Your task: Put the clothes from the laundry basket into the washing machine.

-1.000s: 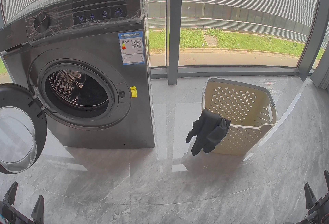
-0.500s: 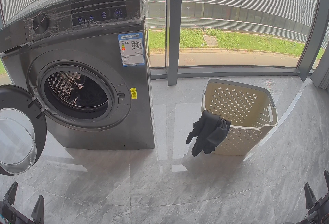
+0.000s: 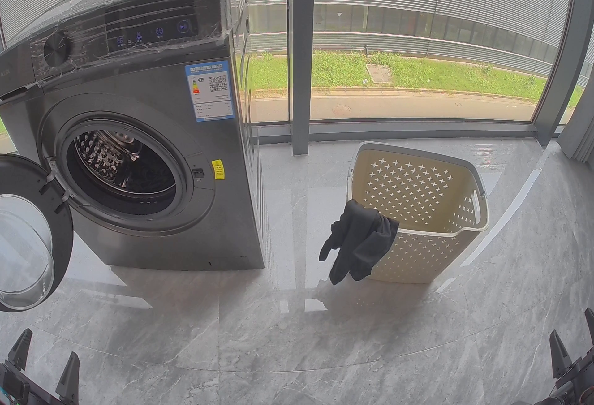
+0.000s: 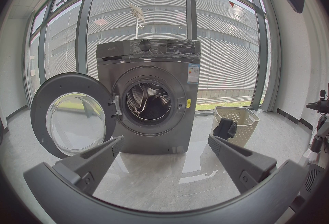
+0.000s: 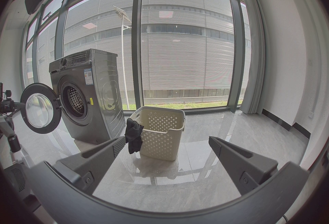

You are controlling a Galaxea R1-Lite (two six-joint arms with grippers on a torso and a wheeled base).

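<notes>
Between the earlier frames and now my head camera has swung, so the washing machine (image 3: 154, 177) and the laundry basket (image 3: 433, 254) both sit further left in the view; they have not moved on the floor (image 3: 309, 338), and both pincers keep the same low corners as before. My left pincer (image 3: 48, 352) hangs high over the floor with its fingers spread apart and nothing between them. My right pincer (image 3: 572, 326) is the same, fingers apart and empty. The one piece of clothing I can see, a dark garment (image 3: 359, 242), is draped over the basket's near rim, part inside and most of it hanging down the outer wall. It lies well ahead of both pincers: forward and to the right of the left pincer, forward and to the left of the right one, touching neither. The basket stands upright, with its pale perforated inside showing. The washing machine stands straight ahead of the left pincer, well apart from it, with its round door (image 3: 25, 239) swung wide open to the left and the drum (image 3: 120, 168) exposed. Basket and machine stand apart from each other, with bare floor between them.
</notes>
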